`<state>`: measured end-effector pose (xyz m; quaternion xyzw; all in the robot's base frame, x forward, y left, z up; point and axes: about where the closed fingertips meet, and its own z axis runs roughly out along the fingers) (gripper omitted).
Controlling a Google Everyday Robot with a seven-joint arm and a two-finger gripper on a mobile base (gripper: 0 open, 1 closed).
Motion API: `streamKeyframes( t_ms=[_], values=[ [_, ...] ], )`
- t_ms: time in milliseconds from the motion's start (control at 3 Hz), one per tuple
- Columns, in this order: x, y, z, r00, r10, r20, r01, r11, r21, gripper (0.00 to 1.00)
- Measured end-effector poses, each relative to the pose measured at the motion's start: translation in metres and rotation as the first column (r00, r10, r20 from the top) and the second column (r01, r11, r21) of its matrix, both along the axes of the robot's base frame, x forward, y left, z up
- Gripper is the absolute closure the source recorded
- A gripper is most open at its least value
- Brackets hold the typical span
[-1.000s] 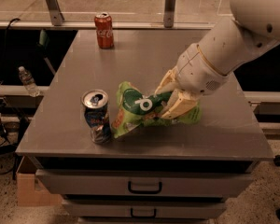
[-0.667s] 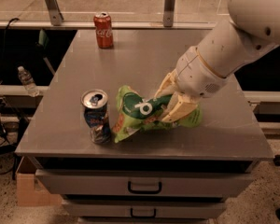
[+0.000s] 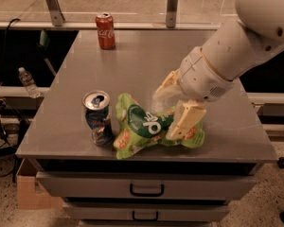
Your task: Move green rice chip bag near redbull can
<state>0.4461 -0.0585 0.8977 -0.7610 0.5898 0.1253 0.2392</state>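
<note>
The green rice chip bag (image 3: 144,126) lies crumpled on the grey table (image 3: 146,60) near its front edge. Its left end touches or nearly touches the redbull can (image 3: 98,117). The can stands upright at the front left, blue and silver with a dented side. My gripper (image 3: 166,115) reaches in from the right over the bag's right half. Its two tan fingers (image 3: 187,119) are spread apart, one behind the bag and one resting over it. The bag's right end is partly hidden by the fingers.
A red Coca-Cola can (image 3: 105,30) stands upright at the table's back left. The table has drawers (image 3: 146,189) below its front edge. A plastic bottle (image 3: 27,82) stands on a ledge and a cardboard box (image 3: 31,190) sits on the floor to the left.
The can has stayed where it was, and the bag has settled lower and flatter on the table. My gripper's fingers stand much wider apart over the bag and the arm has shifted slightly.
</note>
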Motion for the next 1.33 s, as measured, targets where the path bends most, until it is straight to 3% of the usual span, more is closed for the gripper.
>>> streamKeyframes(
  t_ms=[333, 667, 1000, 1333],
  values=[
    [0.000, -0.004, 0.021, 0.9986, -0.051, 0.011, 0.051, 0.998, 0.027, 0.00],
    [0.015, -0.026, 0.053, 0.9881, -0.146, 0.049, 0.143, 0.987, 0.069, 0.00],
    [0.042, -0.067, 0.087, 0.9685, -0.234, 0.084, 0.226, 0.969, 0.102, 0.00],
    [0.052, -0.078, 0.130, 0.9504, -0.264, 0.165, 0.242, 0.960, 0.144, 0.00]
  ],
)
